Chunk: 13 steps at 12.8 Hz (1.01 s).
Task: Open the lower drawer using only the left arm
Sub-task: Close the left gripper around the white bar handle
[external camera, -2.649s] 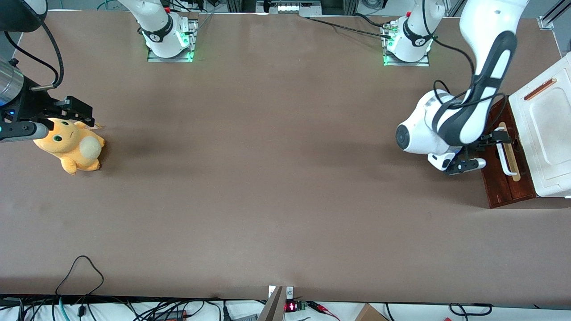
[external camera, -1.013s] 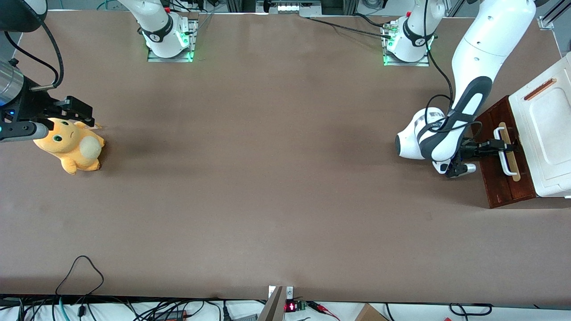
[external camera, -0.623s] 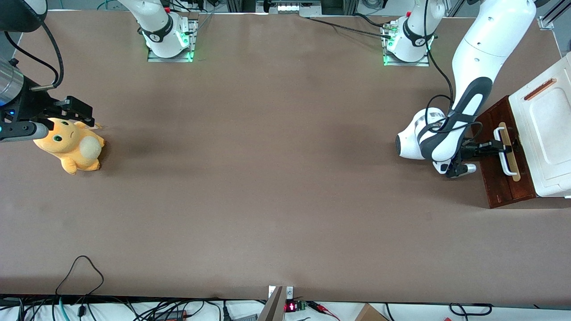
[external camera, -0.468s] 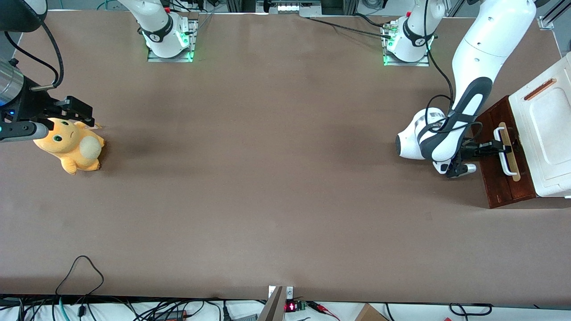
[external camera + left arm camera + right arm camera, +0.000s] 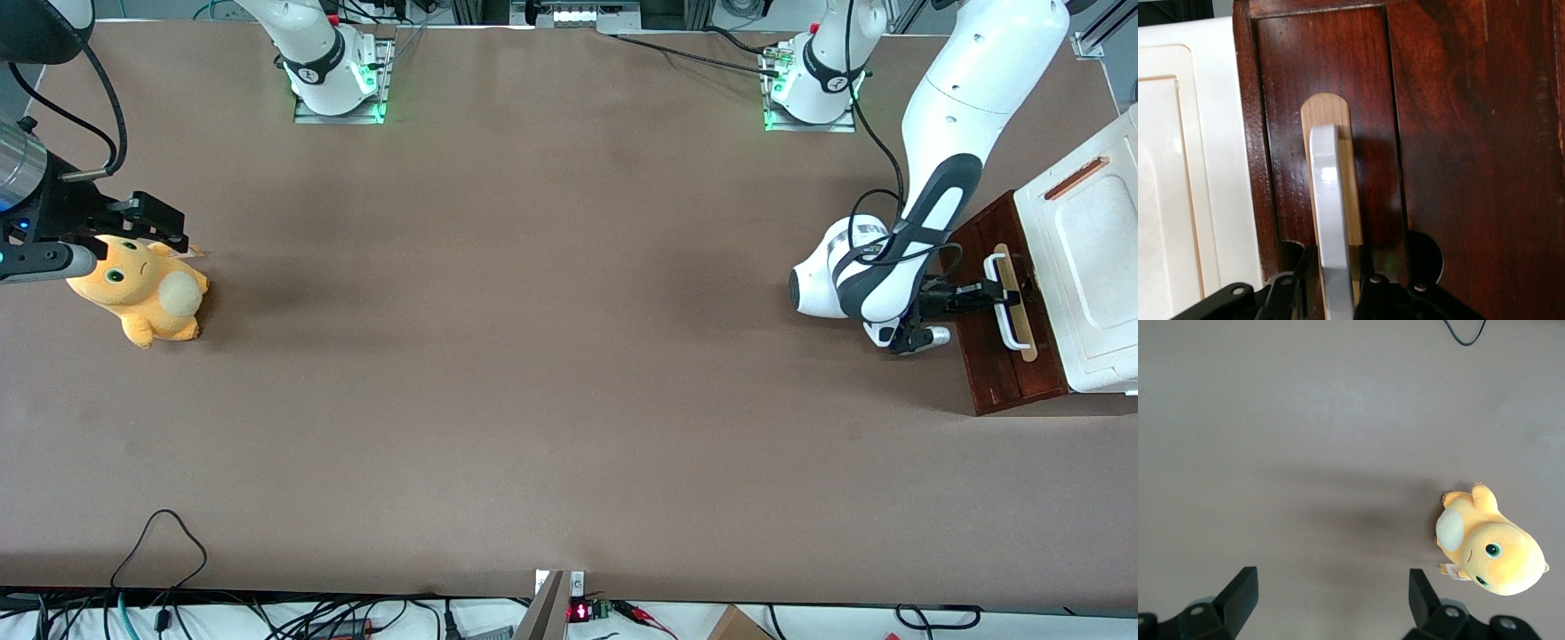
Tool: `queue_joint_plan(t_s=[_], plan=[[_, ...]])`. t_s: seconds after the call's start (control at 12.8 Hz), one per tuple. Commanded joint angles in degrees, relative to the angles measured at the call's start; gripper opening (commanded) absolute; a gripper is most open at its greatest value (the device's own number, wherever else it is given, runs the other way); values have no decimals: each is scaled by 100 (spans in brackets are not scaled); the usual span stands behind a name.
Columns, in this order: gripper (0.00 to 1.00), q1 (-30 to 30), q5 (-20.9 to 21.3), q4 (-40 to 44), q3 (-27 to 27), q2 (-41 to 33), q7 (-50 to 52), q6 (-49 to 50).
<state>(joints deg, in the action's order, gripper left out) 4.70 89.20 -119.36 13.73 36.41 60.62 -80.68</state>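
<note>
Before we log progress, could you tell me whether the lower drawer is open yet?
Still shut: the lower drawer shows no light interior, though the claw straddles its white handle.

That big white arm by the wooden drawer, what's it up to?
The left arm has reached down to the lower drawer of a small cabinet at its end of the table. Its gripper sits around the drawer's white loop handle, one finger on each side. The drawer front looks flush, not yet pulled out.

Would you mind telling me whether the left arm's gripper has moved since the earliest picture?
Yes. The gripper has come in over the lower drawer to its white handle, and now straddles it, nearer the white top than before.
</note>
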Motion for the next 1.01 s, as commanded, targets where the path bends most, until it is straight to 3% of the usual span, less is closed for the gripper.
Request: queue_joint_plan(t_s=[0.0,0.62,0.94], plan=[[25,84,186,88,60,77,38,105],[0,84,186,97,68,77,38,105],[0,5,186,176,261,77,29,113]])
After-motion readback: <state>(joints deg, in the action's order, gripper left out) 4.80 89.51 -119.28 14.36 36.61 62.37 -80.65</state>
